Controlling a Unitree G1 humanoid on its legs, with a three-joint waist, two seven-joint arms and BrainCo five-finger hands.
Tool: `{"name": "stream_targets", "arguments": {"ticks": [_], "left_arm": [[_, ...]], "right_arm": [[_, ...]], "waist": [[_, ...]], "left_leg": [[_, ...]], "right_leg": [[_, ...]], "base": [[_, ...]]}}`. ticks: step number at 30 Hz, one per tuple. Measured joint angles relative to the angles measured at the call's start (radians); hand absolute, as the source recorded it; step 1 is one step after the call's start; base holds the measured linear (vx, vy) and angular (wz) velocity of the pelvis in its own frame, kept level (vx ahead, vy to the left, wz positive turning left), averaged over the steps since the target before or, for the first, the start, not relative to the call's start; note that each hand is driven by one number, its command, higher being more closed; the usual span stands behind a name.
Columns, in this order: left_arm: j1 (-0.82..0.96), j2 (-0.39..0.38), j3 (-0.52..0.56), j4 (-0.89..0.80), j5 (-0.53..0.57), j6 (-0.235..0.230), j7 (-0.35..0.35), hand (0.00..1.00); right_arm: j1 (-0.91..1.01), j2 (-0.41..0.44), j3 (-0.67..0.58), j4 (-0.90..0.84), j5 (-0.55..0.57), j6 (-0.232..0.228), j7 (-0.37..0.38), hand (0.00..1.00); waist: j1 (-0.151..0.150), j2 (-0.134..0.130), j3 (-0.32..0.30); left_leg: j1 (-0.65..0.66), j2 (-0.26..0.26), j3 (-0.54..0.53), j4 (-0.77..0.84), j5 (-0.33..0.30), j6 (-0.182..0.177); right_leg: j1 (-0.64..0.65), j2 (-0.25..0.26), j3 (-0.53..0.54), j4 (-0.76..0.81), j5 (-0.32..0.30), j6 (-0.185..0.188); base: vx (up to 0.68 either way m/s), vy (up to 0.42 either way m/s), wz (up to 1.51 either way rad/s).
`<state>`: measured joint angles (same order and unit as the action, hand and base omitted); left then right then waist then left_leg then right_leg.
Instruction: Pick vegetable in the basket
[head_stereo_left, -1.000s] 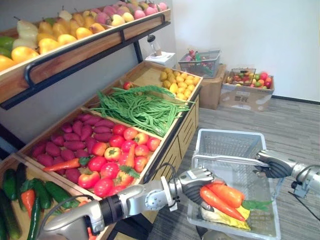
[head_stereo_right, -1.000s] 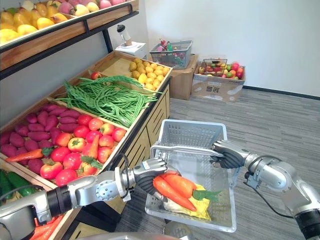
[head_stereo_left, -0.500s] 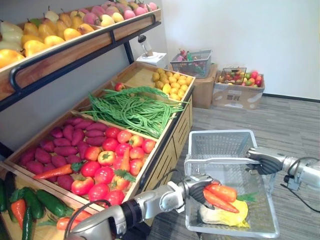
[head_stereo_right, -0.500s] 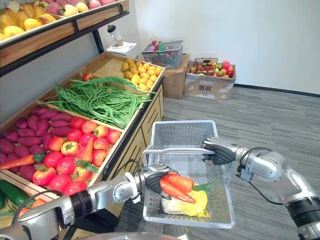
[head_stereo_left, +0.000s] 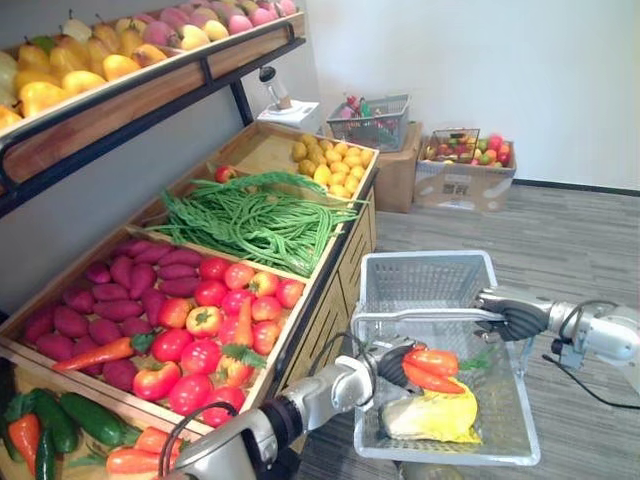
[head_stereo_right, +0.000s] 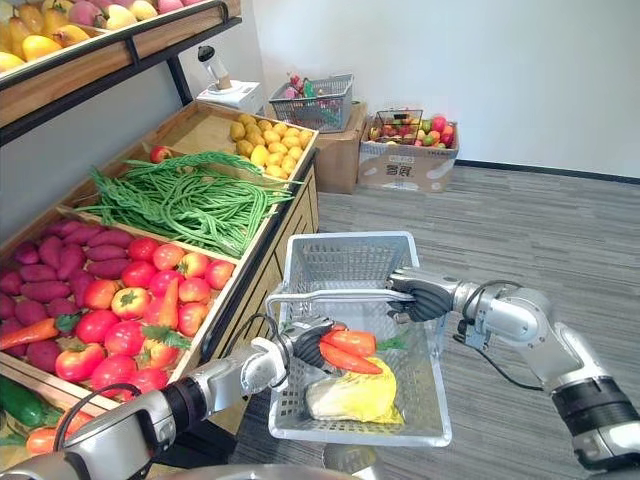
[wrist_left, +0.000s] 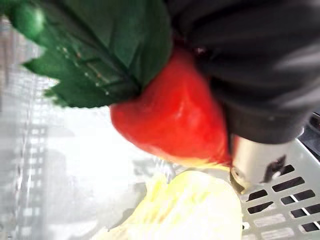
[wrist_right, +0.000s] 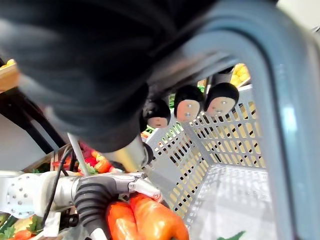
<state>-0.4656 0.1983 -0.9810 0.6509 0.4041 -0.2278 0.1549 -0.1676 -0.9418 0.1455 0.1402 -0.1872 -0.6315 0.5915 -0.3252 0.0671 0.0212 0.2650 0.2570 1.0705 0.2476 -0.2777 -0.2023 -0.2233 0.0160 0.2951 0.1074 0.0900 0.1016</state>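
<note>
Inside the grey basket (head_stereo_left: 425, 262), just above the pale yellow cabbage (head_stereo_left: 432, 418) lying on its floor, we see our left hand (head_stereo_left: 388, 362) curled tight round two carrots (head_stereo_left: 430, 368). Their long axis runs roughly level across the basket, with one green leafy top pointing toward our right side. The carrots look smooth, glossy orange-red and tapered, lying side by side. The basket is stiff plastic with slotted walls and a rounded bar handle (head_stereo_left: 420, 315), which our right hand (head_stereo_left: 515, 315) grips with fingers wrapped round it at the basket's right side.
</note>
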Motion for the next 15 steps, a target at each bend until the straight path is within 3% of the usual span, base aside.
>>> {"name": "stream_targets", "arguments": {"ticks": [7,15], "left_arm": [[0.000,-0.020,0.041,0.004,0.013,0.043,0.023,0.00],[0.000,-0.036,0.051,0.014,0.042,0.056,0.023,0.00]], "right_arm": [[-0.002,0.000,0.000,-0.004,0.001,0.017,0.006,1.00],[-0.002,0.008,0.000,-0.004,0.001,0.048,0.018,1.00]], "waist": [[0.000,0.003,0.024],[0.000,0.005,0.025]], "left_leg": [[0.000,-0.001,0.008,-0.001,0.000,0.000],[-0.006,-0.004,0.006,-0.004,0.000,0.000]], "right_leg": [[-0.005,0.002,0.006,0.002,0.000,0.000],[-0.010,-0.001,0.005,0.003,0.004,0.007]], "base": [[-0.01,0.008,-0.03],[0.00,0.001,0.01]]}}
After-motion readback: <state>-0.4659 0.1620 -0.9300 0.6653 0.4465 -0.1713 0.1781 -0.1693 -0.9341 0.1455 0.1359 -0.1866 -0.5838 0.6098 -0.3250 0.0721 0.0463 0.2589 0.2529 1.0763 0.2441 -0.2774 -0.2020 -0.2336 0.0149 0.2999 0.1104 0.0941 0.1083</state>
